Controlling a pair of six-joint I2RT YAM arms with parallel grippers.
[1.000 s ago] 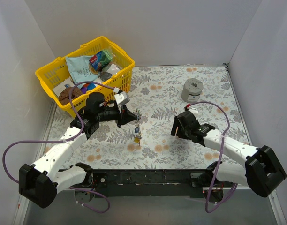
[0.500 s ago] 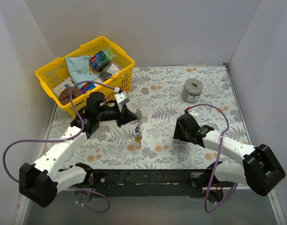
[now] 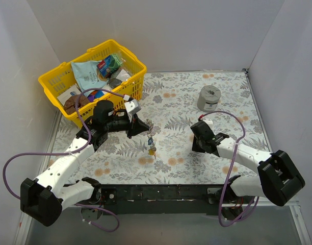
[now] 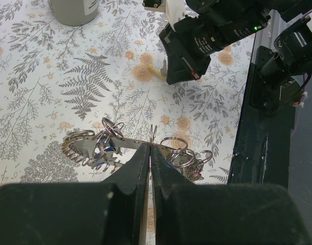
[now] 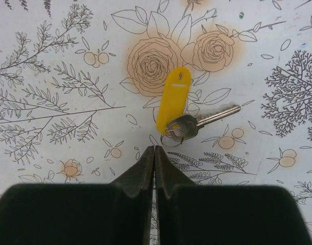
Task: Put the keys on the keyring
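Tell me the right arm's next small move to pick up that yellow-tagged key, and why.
Probably open the right gripper and nudge it toward the yellow-tagged key. In the wrist view its jaws meet with nothing between them, while the key lies flat just past the tips, apparently ungripped.

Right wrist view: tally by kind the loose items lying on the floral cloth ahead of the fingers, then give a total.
Yellow plastic tag: 1
Silver key: 1
Small split ring: 1
Total: 3
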